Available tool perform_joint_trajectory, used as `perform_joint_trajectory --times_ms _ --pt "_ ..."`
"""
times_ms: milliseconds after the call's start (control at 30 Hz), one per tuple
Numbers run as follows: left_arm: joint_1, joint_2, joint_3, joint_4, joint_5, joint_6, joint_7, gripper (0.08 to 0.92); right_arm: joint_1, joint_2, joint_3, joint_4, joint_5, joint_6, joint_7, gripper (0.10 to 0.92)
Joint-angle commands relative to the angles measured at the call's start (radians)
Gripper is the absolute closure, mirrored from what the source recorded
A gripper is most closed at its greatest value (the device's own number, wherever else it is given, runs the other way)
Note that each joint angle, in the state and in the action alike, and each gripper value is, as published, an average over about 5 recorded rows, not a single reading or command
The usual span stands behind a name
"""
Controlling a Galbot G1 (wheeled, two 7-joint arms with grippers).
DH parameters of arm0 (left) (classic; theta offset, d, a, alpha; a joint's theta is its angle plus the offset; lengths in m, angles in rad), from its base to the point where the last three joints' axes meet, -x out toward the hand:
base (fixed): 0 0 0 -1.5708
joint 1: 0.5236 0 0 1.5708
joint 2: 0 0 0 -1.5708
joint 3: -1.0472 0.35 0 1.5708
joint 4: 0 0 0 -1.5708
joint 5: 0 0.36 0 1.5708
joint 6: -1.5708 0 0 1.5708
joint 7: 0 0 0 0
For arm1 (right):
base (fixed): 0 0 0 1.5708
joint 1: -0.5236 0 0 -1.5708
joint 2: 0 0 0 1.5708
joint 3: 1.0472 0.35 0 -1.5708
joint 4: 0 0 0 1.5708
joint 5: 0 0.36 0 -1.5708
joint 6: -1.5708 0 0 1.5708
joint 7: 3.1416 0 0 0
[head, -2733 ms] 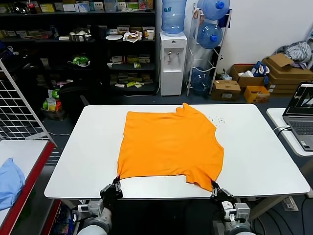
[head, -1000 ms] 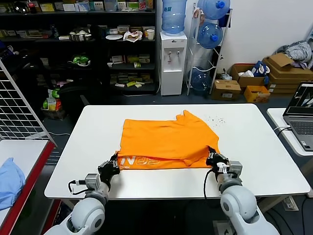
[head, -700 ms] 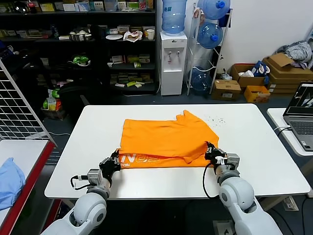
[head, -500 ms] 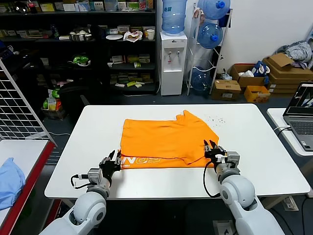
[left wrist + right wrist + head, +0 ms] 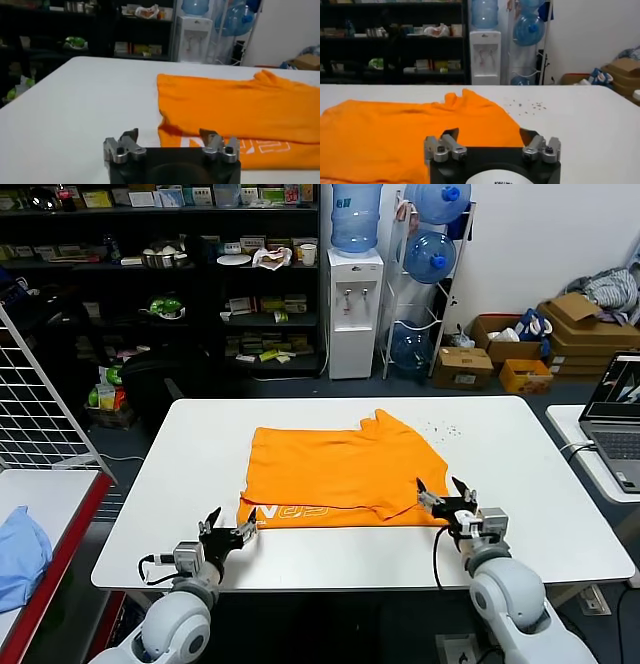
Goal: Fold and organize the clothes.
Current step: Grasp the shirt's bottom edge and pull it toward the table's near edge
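Note:
The orange T-shirt point(image 5: 340, 469) lies on the white table point(image 5: 520, 464), its near part folded back over itself so a strip with white lettering point(image 5: 295, 511) shows along the near edge. My left gripper point(image 5: 229, 531) is open and empty just off the shirt's near left corner. My right gripper point(image 5: 442, 493) is open and empty at the near right corner. The shirt shows in the left wrist view point(image 5: 240, 107) and in the right wrist view point(image 5: 405, 127), beyond each gripper's spread fingers.
A light blue cloth point(image 5: 20, 552) lies on a side table at the left. A laptop point(image 5: 620, 419) sits on another table at the right. Shelves, a water dispenser point(image 5: 352, 309) and boxes stand beyond the table.
Both grippers carried the shirt's near hem away from me, folding it over, then opened, let go and drew back toward the near edge.

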Motion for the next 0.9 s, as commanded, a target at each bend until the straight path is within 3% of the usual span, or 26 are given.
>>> perform_joint_trajectory --times_ms 33,167,600,767,900 --pt "0.061 -0.032 0.002 0.004 -0.004 0.0 0.006 0.12 -0.109 -0.038 0.061 0.006 0.038 0.01 -0.056 0.11" --pt "0.029 -0.042 0.005 0.041 -0.005 -0.004 0.016 0.082 -0.085 -0.037 0.056 -0.025 0.072 -0.013 -0.05 0.105" --pt "-0.016 -0.038 0.007 0.088 -0.004 -0.012 0.035 0.079 -0.037 -0.032 0.034 -0.099 0.107 -0.043 -0.051 0.11" --pt "-0.011 -0.032 0.007 0.082 -0.004 -0.015 0.035 0.094 -0.03 -0.028 0.024 -0.102 0.103 -0.048 -0.052 0.205" --pt "-0.009 -0.032 0.007 0.077 -0.004 -0.015 0.036 0.182 -0.032 -0.029 0.024 -0.107 0.102 -0.051 -0.056 0.318"
